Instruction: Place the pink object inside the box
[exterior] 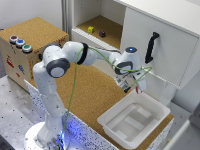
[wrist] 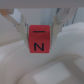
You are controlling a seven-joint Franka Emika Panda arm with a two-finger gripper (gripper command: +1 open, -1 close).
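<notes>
Exterior view: from left to right, a brown box with coloured buttons [exterior: 31, 42] stood at the far left, the white robot arm [exterior: 55, 65] reached across the cork table [exterior: 95, 95], and its gripper [exterior: 136, 89] hung just above the far rim of the white tray [exterior: 131, 119] at the near right. A yellow cube [exterior: 90, 29] and a dark piece [exterior: 102, 34] sat on the cabinet shelf beyond, well apart from the work. The wrist camera showed the fingers [wrist: 20, 31] closed on the pink block [wrist: 40, 40], its marked face toward the lens, with white tray surface spread beneath. The block therefore appeared to lie directly over the tray's far edge or just inside it; which could not be told. The tray's long axis ran toward the exterior view's right, leaving open floor on the near side. A cabinet door and its black handle [exterior: 151, 46] stood close behind the gripper.
</notes>
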